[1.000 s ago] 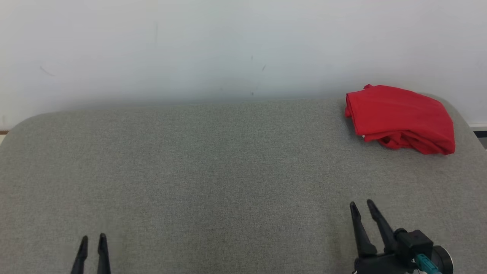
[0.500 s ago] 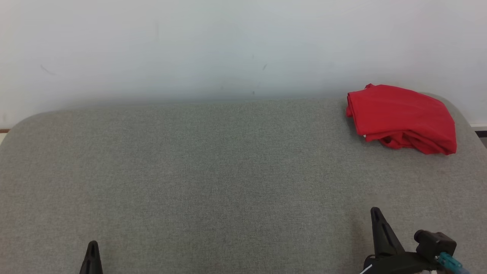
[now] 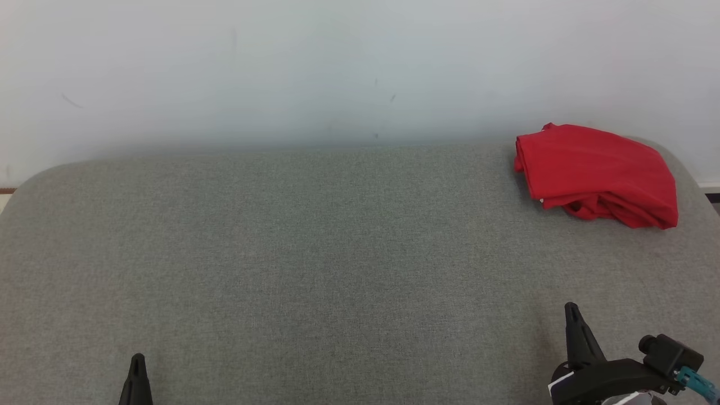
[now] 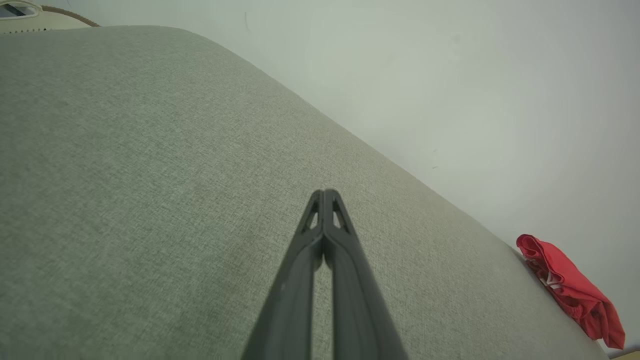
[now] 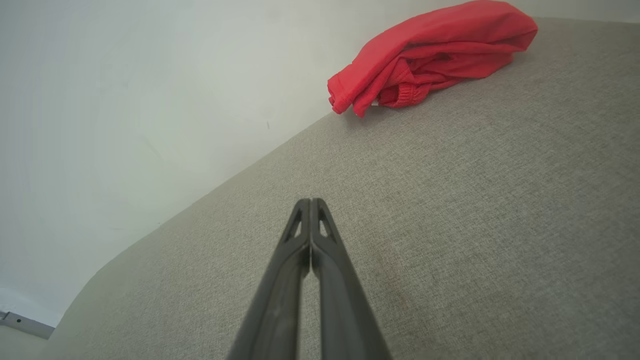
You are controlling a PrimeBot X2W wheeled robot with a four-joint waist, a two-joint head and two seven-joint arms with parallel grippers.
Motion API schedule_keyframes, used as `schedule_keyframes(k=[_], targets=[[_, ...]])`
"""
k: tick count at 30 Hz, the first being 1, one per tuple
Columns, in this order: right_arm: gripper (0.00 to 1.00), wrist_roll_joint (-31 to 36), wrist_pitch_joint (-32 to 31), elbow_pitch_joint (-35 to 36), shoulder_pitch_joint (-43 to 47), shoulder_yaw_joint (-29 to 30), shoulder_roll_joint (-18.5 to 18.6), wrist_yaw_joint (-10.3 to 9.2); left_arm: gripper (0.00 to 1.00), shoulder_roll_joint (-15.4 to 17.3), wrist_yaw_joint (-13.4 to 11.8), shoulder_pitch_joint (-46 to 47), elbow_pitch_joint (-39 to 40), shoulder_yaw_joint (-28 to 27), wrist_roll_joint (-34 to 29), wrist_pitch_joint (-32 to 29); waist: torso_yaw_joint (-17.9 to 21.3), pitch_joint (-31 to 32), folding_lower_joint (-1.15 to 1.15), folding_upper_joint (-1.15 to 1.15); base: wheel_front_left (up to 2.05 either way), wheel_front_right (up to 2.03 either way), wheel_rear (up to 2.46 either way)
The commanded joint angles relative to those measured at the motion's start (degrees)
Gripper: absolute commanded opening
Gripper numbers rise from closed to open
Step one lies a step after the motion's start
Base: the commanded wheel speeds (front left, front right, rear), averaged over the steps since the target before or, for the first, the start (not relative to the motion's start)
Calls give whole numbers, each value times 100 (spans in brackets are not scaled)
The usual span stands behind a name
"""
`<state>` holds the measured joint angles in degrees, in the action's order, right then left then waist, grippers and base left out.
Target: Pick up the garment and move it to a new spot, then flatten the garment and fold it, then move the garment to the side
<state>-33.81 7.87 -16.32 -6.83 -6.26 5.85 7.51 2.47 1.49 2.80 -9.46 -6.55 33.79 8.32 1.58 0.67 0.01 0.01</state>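
Red garment sits folded at the table's far right corner by the wall, L fingers & R fingers both pinched shut on nothing, low at the near edge, prob. parked clear of it.

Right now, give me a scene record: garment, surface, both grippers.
garment: red garment, folded, far right corner by the wall
surface: grey fabric surface, garment lying on it
left: left gripper shut, holding nothing, near edge, far from garment
right: right gripper shut, holding nothing, short of garment
stage: garment already folded and moved to the side
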Motion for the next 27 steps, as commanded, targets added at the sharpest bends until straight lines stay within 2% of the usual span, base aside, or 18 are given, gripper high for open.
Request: schedule_keyframes(k=[1, 27], targets=[[0, -189, -38, 40, -201, 49, -7, -1, 0, 36, 52, 185, 20, 0, 187, -30, -2, -1, 0, -1, 0, 0, 0], [0, -2245, -589, -254, -493, 516, -79, -2, 0, 44, 254, 557, -452, 9, 2219, -494, -44, -37, 0, -1, 0, 0, 0]])
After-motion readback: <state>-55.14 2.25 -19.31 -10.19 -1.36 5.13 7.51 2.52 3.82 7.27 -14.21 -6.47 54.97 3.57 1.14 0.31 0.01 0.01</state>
